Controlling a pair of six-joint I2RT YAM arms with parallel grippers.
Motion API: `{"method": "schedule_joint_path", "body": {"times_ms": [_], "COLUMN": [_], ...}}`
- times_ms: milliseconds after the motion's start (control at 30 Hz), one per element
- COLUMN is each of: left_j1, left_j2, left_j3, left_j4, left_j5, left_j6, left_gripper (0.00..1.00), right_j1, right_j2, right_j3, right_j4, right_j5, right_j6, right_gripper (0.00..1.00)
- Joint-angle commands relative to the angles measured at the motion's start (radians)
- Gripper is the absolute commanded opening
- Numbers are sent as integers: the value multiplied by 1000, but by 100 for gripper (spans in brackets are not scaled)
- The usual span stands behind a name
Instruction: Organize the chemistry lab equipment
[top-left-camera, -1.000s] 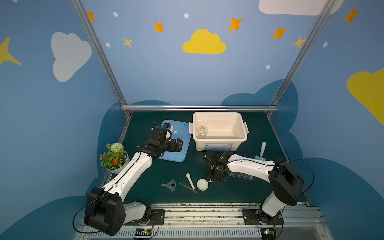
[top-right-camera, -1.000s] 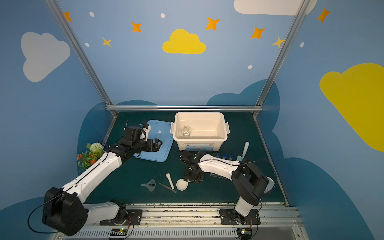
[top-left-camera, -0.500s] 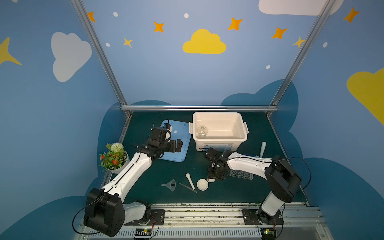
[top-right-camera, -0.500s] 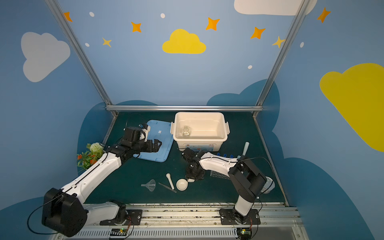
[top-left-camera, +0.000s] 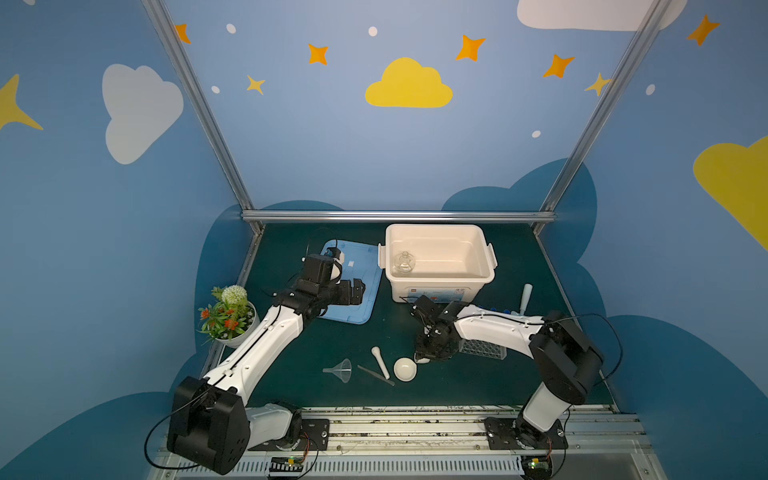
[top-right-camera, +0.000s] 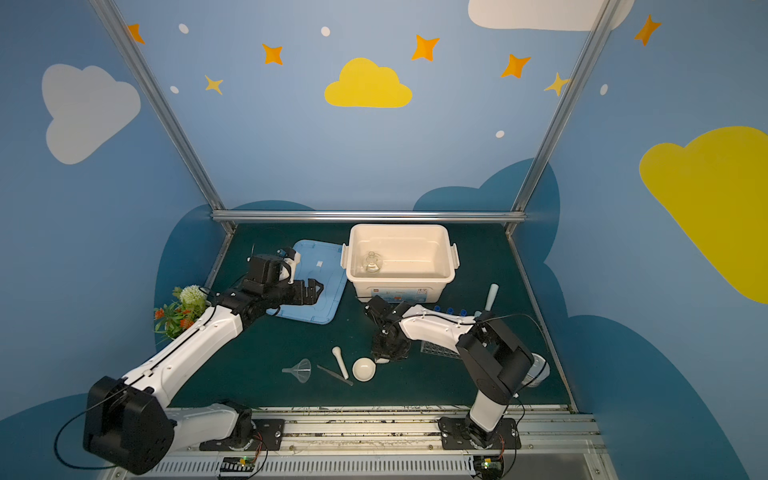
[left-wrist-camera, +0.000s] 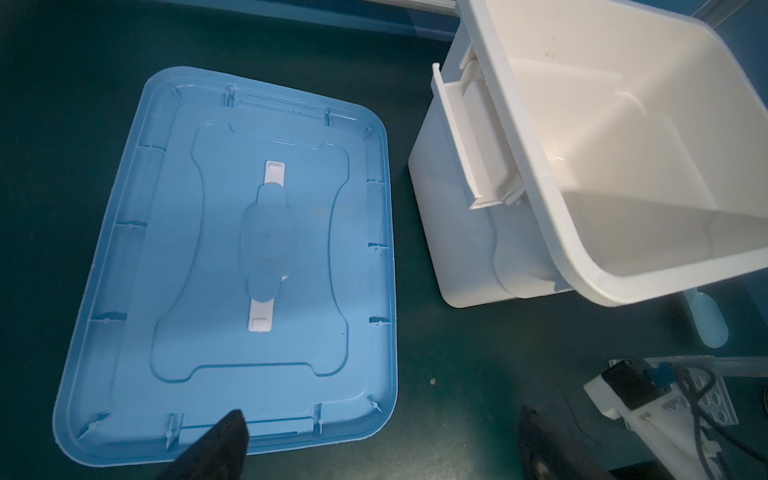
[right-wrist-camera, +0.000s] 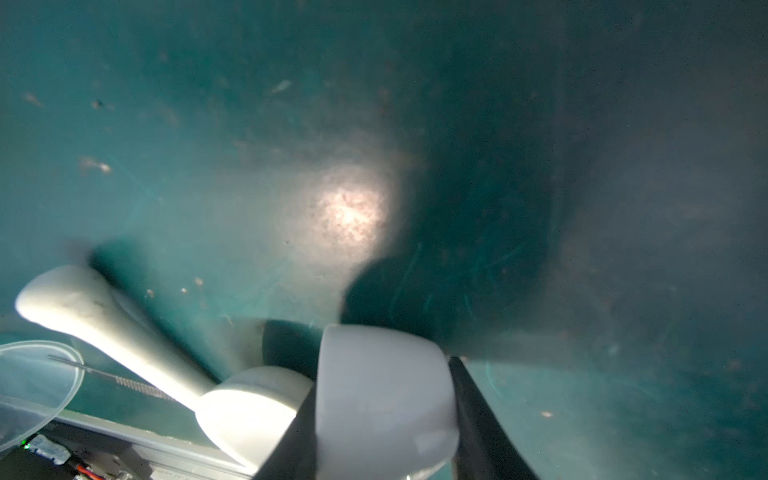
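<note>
My right gripper (top-left-camera: 430, 354) is low over the mat beside the white bowl (top-left-camera: 405, 369). In the right wrist view its gripper (right-wrist-camera: 382, 415) is shut on a small white cup (right-wrist-camera: 384, 399), a dark finger pressed to each side. The bowl (right-wrist-camera: 249, 411), white pestle (right-wrist-camera: 104, 328), clear funnel (right-wrist-camera: 33, 382) and thin tweezers (right-wrist-camera: 124, 382) lie just beyond. In both top views the pestle (top-left-camera: 380, 362), funnel (top-left-camera: 341, 369) and tweezers (top-left-camera: 375, 375) sit left of the bowl. The clear rack (top-left-camera: 482, 348) and blue-capped tubes (top-left-camera: 492, 309) are partly hidden by the right arm. A glass flask (top-left-camera: 403, 262) stands in the white bin (top-left-camera: 436, 227). My left gripper (top-left-camera: 358, 288) hovers open and empty over the blue lid (top-left-camera: 353, 316).
A potted flower plant (top-left-camera: 226, 316) stands at the left edge. A pale scoop-like tool (top-left-camera: 525, 297) lies right of the bin. A round clear container (top-right-camera: 536, 370) shows behind the right arm's elbow. In the left wrist view the lid (left-wrist-camera: 232, 249) lies next to the bin (left-wrist-camera: 540, 208).
The right gripper's jaws have narrowed onto the white cup and the hand has settled slightly lower beside the bowl. The left arm has not moved.
</note>
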Motion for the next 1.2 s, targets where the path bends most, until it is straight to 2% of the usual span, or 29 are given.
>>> {"method": "schedule_joint_path", "body": {"times_ms": [0,300,500,600,767,933,1167], "left_j1": [3,3,1,-3,-23,-64,-145], "left_j2": [-18,-20,-12,-10,-9,-12,-1], "left_j3": [-13,-10,-10,-13,-13,-23,-22], "left_j4": [-1,-22,-42,-43,-56,-62,-73], "left_j5": [3,10,26,34,21,-9,-52], "left_j6": [-2,28,53,53,62,69,105], "left_gripper": [100,100,100,100,100,100,100], "right_j1": [-10,-33,-70,-102,-143,-283,-445], "right_j2": [-57,-170,-247,-270,-324,-335,-204], "right_j3": [17,113,232,295,320,347,483], "right_j4": [-37,-128,-188,-203,-126,-62,-61], "right_j5": [34,91,107,124,285,267,219], "right_j6": [-14,-86,-212,-320,-420,-501,-615], "right_gripper": [29,27,26,26,27,27,27]}}
